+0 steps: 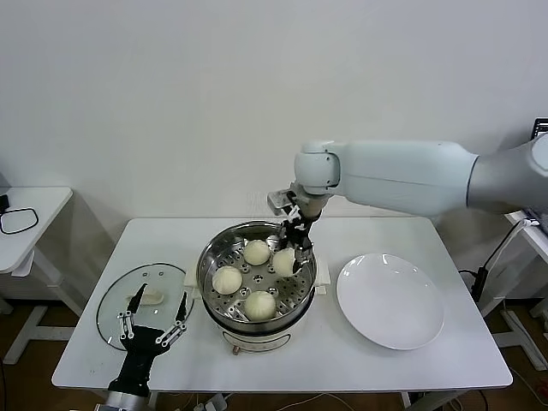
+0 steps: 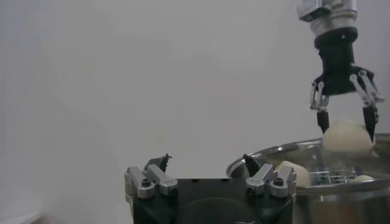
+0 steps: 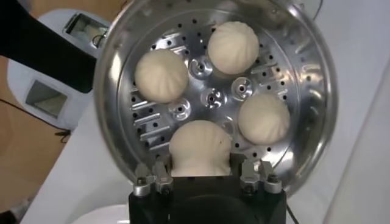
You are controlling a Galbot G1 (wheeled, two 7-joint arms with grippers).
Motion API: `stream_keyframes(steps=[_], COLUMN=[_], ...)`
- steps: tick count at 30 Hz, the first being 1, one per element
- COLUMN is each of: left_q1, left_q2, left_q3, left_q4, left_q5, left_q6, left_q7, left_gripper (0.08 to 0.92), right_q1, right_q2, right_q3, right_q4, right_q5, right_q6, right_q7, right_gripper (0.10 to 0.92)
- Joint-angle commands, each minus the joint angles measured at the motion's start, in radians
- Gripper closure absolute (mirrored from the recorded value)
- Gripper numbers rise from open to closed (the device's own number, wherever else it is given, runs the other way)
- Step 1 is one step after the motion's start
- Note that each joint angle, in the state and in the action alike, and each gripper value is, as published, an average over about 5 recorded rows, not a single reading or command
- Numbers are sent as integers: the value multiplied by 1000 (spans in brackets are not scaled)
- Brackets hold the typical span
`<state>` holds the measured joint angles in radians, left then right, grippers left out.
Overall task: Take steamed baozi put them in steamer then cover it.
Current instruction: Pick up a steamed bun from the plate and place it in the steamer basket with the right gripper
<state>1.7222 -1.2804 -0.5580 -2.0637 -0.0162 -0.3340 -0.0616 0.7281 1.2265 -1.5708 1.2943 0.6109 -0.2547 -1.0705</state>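
A: How is the right gripper (image 1: 295,250) shown, and why is it held so?

B: It is seen lowered from above into the steamer (image 1: 210,257), at about two o'clock on the perforated tray, with its fingers narrowed around the fourth baozi (image 3: 200,143). The bun is clasped at its sides, and in the left wrist view it appears between the dark fingertips (image 2: 323,119) just above the rim. Whether it already rests on the tray cannot be told. A vertical approach is judged to be used so that the neighbouring buns are not brushed.

A: Where are the other buns placed?

B: Three baozi are spaced on the tray: one at twelve o'clock (image 1: 256,252), one at nine (image 1: 227,279), one at six (image 1: 259,304). They are set apart from each other, presumably so that steam passes between them.

A: And the cover (image 1: 116,295)?

B: It lies flat on the table (image 1: 428,360) at nine o'clock from the steamer. The left gripper (image 1: 154,321) is held well above it, spread wide and empty, judged ready for the covering step. The white plate (image 1: 390,300), at three o'clock, bears nothing.
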Motion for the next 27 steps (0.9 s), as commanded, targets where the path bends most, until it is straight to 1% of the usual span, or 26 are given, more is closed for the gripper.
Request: stream_keyframes(steps=[1,10,15,17,20,24,27], left_q1=[0,-3,-4,-4,-4,-3,-3], left_q2=[0,-1,-1,-1,-1,0,2], left_q3=[-2,-2,-4,-5,-6,-10,-13], left_q4=[2,5,6,3,-2,-5,-6], left_q5=[0,0,0,0,0,0,1], left_q6=[0,-1,0,1,3,3,4], left_q7=[0,-1,-3,-3,-3,-3,-2], left_gripper=[177,177,177,177,177,177,177], right_q1=[-57,-74,-75,-74,-74,-83,-75], right_q2=[42,26,22,17,-7,-82,-159], right_q3=[-14,-17,-6,7,45,159,251], right_q4=[-28,-27,-20,-14,8,59,126], right_q5=[-21,-47,-39,-35,-33,-93,-133], right_q6=[-15,-18,-17,-16,-10,43,97], right_q7=[34,68,89,95,90,16,-49], right_gripper=[379,336,239,213,204,203,203])
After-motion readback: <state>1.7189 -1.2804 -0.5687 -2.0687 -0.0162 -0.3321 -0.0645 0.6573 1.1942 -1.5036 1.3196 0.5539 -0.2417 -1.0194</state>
